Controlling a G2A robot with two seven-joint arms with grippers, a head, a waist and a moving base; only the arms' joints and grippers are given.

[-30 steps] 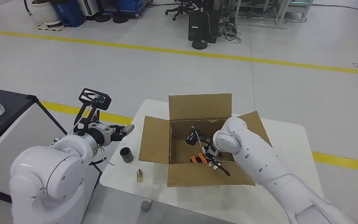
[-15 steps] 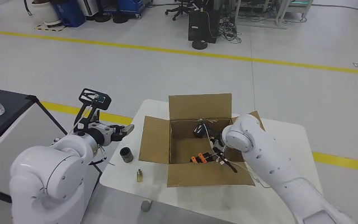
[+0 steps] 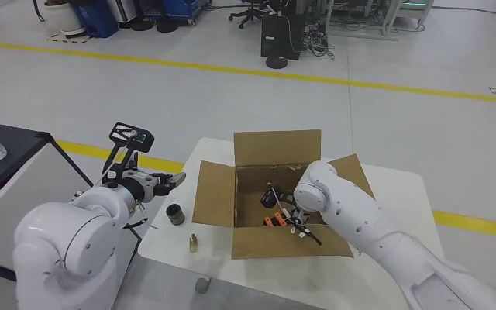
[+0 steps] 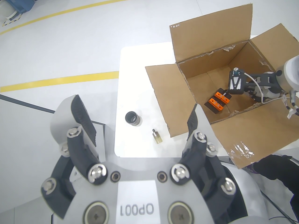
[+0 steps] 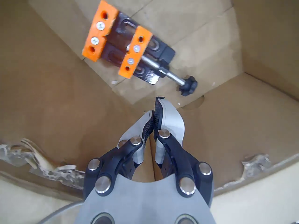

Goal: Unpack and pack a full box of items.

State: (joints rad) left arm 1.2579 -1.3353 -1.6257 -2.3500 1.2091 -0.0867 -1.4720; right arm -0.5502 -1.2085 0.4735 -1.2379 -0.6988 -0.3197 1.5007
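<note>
An open cardboard box stands on the white table. On its floor lies a small black vise with orange jaws. My right gripper is down inside the box, shut with nothing between its fingers, its tips just short of the vise's screw knob. My left gripper hangs open off the table's left end, holding nothing.
A black cylinder and a small brass-coloured piece stand on the table left of the box. The box flaps spread outward all round. The table's right part is bare.
The right arm swung right with its gripper raised, then came back left; the gripper now sits lower in the box, near the vise. The left arm has not moved.
</note>
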